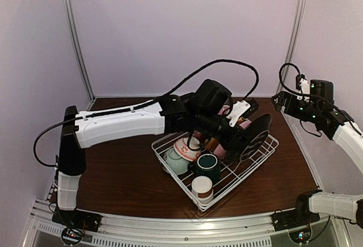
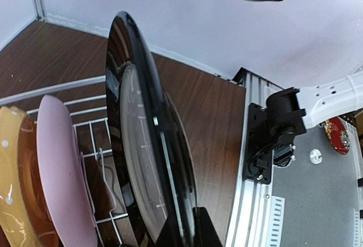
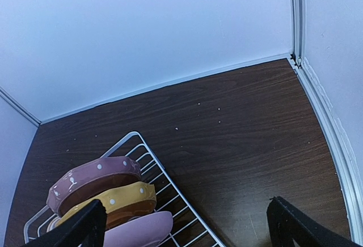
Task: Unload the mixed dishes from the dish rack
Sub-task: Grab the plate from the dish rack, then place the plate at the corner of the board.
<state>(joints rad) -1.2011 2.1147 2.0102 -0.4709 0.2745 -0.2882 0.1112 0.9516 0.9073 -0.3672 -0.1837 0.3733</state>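
Left gripper (image 2: 181, 234) clenched on one black plate (image 2: 144, 145), which stands on edge. Dish rack (image 1: 244, 173) directly beneath it.
Just beside its fingers: one pink plate (image 2: 65, 173), one yellow bowl (image 2: 8, 173), both on edge.
Below it, nearer the bases:
- two bowls: red-and-white patterned bowl (image 1: 186, 148), pale green bowl (image 1: 176, 161)
- one dark green mug (image 1: 207, 165)
- one white-and-brown cup (image 1: 202, 189)

Right gripper (image 3: 186, 213) spread wide and empty, well apart from the rack.

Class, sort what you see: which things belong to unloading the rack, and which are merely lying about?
Job: dish rack, black plate, pink plate, yellow bowl, dark green mug, pale green bowl, white-and-brown cup.
Lying about: aluminium rail, red patterned object.
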